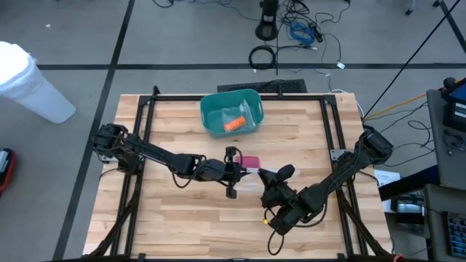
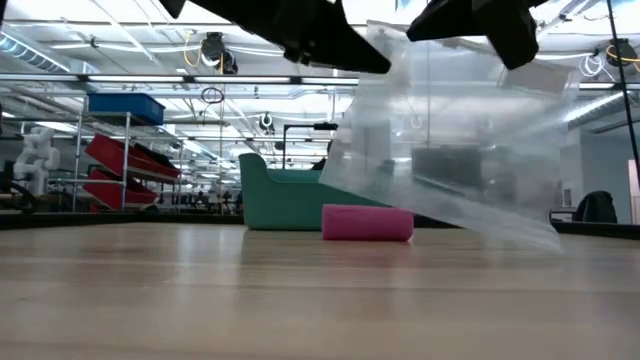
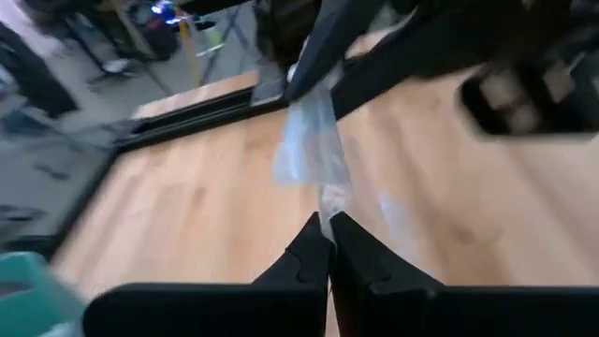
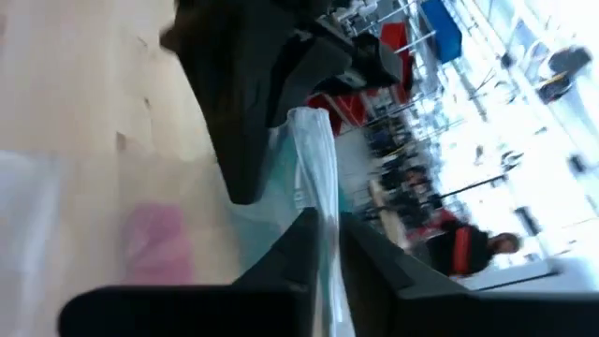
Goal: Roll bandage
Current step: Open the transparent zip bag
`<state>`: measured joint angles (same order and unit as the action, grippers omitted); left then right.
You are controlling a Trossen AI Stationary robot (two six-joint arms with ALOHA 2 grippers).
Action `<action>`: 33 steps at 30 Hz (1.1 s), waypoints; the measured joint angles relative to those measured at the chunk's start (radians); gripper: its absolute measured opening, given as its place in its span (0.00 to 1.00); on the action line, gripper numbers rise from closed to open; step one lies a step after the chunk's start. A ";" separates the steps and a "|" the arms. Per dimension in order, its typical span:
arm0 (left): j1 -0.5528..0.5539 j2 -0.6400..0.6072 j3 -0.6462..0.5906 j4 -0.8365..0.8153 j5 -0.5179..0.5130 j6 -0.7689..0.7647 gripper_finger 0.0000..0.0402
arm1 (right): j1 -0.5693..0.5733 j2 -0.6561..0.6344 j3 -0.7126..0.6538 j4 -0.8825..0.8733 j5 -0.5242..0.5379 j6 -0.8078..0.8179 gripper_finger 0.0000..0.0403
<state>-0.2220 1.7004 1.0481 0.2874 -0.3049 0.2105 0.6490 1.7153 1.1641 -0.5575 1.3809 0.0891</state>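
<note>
A: State the arm poses.

B: Both arms reach inward over the middle of the counter (image 1: 182, 218). The left gripper (image 3: 327, 223) has its jaws pressed together on an edge of a clear plastic bag (image 2: 470, 150). The right gripper (image 4: 323, 225) is clamped on another edge of the same bag, jaws nearly together. The bag hangs between them, raised off the counter.

A: What is hidden or unclear?

B: In the low view both arms are cut off at the top edge. In the high view the bag is almost invisible. The wrist views are blurred, so the bag shows only as a pale crumpled strip.

A: Describe the bandage.

B: The bandage (image 2: 367, 222) is a pink roll lying on its side on the counter, below the bag and in front of the teal bin (image 1: 231, 111). Whether the bag touches it cannot be determined. The bin holds an orange object (image 1: 234, 124).
</note>
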 joint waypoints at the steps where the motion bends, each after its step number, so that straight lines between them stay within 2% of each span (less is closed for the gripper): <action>1: -0.005 0.000 0.000 -0.008 -0.033 0.034 0.00 | 0.003 -0.006 0.000 0.000 -0.014 0.029 0.09; 3: -0.014 0.000 0.000 -0.031 -0.101 0.098 0.00 | 0.010 -0.027 0.008 -0.017 -0.085 0.117 0.14; 6: -0.024 0.000 -0.002 -0.059 -0.165 0.140 0.00 | 0.005 -0.076 0.023 -0.077 -0.320 0.283 0.21; 9: -0.038 0.000 -0.002 -0.054 -0.176 0.188 0.00 | -0.010 -0.122 0.023 -0.141 -0.554 0.384 0.27; 11: -0.052 0.000 -0.002 -0.054 -0.177 0.238 0.00 | -0.008 -0.151 0.023 -0.197 -0.617 0.450 0.31; 17: -0.093 0.001 -0.002 -0.048 -0.206 0.365 0.00 | 0.034 -0.209 0.023 -0.361 -0.593 0.648 0.34; 20: -0.101 0.001 -0.002 -0.027 -0.249 0.373 0.00 | 0.049 -0.206 0.020 -0.326 -0.597 0.687 0.34; 22: -0.101 0.001 -0.002 -0.024 -0.275 0.371 0.00 | 0.059 -0.196 0.006 -0.234 -0.598 0.690 0.34; 28: -0.093 0.002 -0.002 -0.024 -0.286 0.191 0.00 | 0.084 -0.155 -0.061 -0.006 -0.553 0.672 0.34; 33: -0.070 0.002 -0.001 -0.025 -0.288 0.021 0.00 | 0.085 -0.087 -0.071 0.013 -0.507 0.614 0.34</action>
<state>-0.2916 1.7020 1.0473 0.2623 -0.5930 0.2312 0.7340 1.6286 1.0935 -0.5446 0.8738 0.7035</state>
